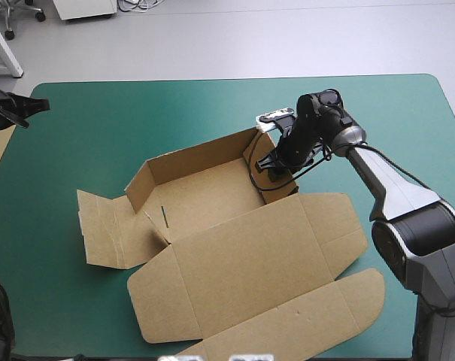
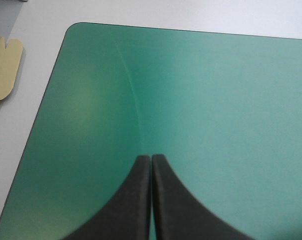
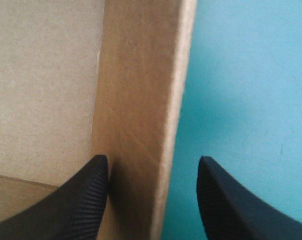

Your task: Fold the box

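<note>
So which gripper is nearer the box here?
Right. The right gripper stands open astride a raised side wall of the box, one finger inside, one outside. The left gripper is shut over the teal-green cover near its far left corner, well clear.

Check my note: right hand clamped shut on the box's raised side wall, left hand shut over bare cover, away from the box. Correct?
No: the right hand is open. The right wrist view shows its fingers apart, one on each side of the box wall. The left hand is shut over bare cover, away from the box.
</note>
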Robot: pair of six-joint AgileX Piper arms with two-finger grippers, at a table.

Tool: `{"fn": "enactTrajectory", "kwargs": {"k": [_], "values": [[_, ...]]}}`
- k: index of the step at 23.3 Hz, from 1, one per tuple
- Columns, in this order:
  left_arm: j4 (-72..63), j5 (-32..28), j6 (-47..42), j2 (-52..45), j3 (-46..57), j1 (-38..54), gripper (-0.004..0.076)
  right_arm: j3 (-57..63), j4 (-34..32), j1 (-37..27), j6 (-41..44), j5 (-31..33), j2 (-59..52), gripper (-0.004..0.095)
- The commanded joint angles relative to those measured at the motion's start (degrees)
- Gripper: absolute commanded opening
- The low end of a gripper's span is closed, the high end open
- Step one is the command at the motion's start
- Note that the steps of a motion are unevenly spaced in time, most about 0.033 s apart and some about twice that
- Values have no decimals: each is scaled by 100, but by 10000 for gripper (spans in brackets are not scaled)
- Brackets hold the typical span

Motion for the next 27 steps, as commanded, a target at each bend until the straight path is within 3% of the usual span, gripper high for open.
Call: {"fn": "enactTrajectory", "kwargs": {"k": [1, 6, 8, 11, 12, 13, 19, 22, 27], "values": [[-164, -295, 18, -207, -146, 14, -8, -171, 29, -14, -22, 42, -260, 499], [-164, -282, 18, -207, -146, 14, -8, -171, 33, -14, -8, 42, -183, 483], [-164, -282, 18, -207, -146, 14, -8, -171, 33, -14, -8, 19, -180, 428], [-164, -282, 18, -207, -146, 14, -8, -171, -63, -14, 79, 9, -180, 166], [-164, -282, 18, -207, -146, 14, -8, -171, -129, -14, 79, 9, -180, 14], [-164, -282, 18, -207, -146, 14, -8, -171, -181, -14, 126, 9, -180, -7], [-164, -245, 18, -207, -146, 14, -8, -171, -443, -58, 221, 47, -219, -4], [-241, -112, 18, -207, -146, 14, -8, -171, -233, -487, 223, 47, -486, -16], [-905, 92, 256, -197, -88, 14, -8, -171, 986, -1393, -74, 47, -936, -17]]}}
